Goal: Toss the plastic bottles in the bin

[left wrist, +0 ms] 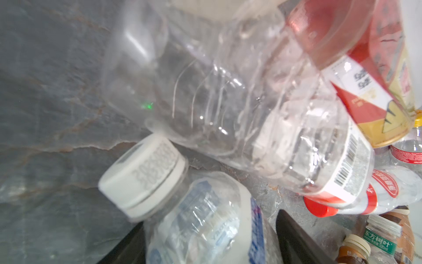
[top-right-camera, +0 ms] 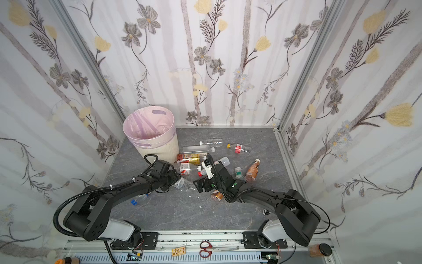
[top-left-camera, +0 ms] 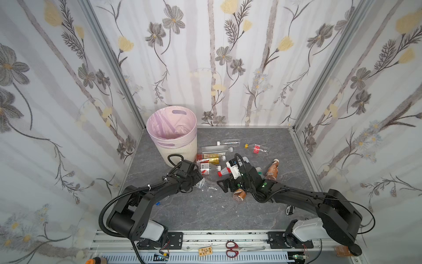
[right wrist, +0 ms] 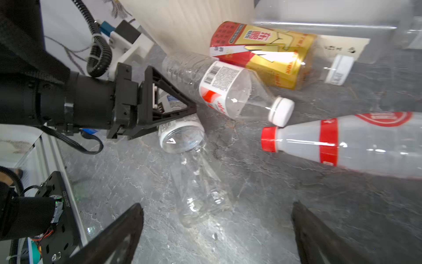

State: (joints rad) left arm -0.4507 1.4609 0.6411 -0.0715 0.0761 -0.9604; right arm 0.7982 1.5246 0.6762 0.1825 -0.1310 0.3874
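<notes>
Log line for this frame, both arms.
left gripper: jaws around white-capped blue-label bottle, grip unconfirmed | right gripper: jaws open, empty | bin: upright

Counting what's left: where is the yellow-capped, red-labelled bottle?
In both top views the yellow-capped bottle lies on its side at the back of the table, right of centre, just right of a clear white-capped bottle.

About twelve plastic bottles [top-right-camera: 252,170]; one bin [top-right-camera: 170,148]; one pair of scissors [top-right-camera: 205,249].
</notes>
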